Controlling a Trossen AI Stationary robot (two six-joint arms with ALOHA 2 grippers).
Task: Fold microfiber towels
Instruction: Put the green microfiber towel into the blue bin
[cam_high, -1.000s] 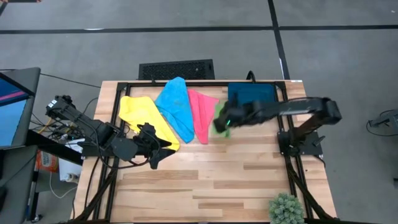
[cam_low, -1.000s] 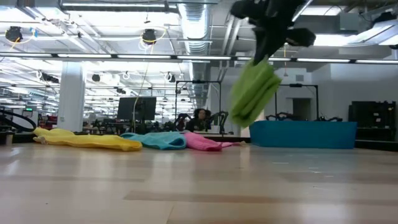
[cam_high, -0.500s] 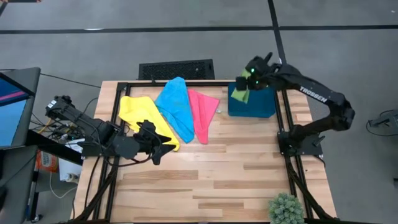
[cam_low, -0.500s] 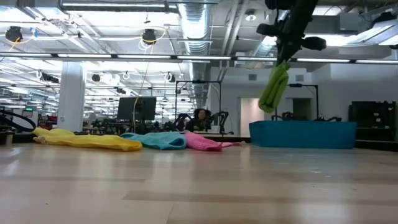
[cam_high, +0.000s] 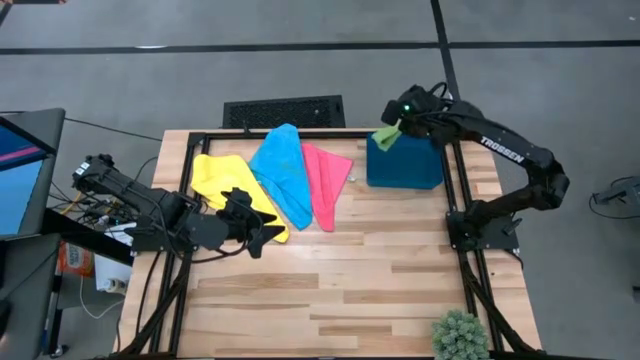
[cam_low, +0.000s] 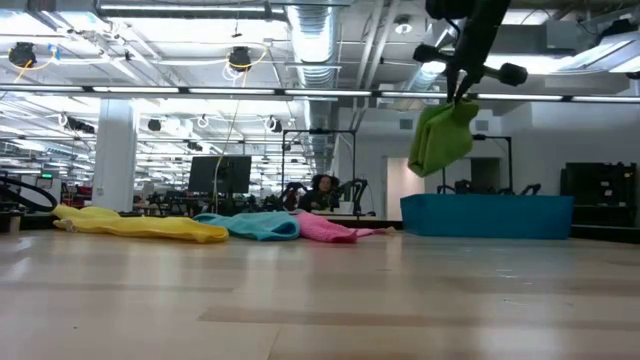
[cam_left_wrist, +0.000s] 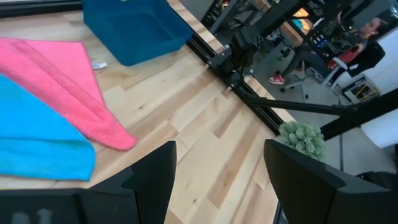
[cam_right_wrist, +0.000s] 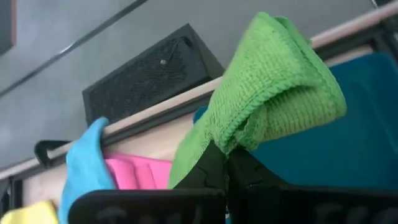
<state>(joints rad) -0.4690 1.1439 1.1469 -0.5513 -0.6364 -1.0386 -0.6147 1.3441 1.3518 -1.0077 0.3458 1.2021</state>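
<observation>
Wooden table (cam_high: 350, 280), open workshop behind, green towel (cam_low: 440, 137) aloft

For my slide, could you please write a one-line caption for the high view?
Right gripper holds the green towel above the blue tray; yellow, blue and pink towels lie unfolded.

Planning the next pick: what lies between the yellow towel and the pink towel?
The bright blue towel, overlapping both the yellow towel and the pink towel. The high view shows it.

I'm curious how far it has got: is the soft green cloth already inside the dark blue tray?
Not yet. The green microfiber towel hangs bunched from the shut right gripper, above the dark blue tray's rim.
</observation>
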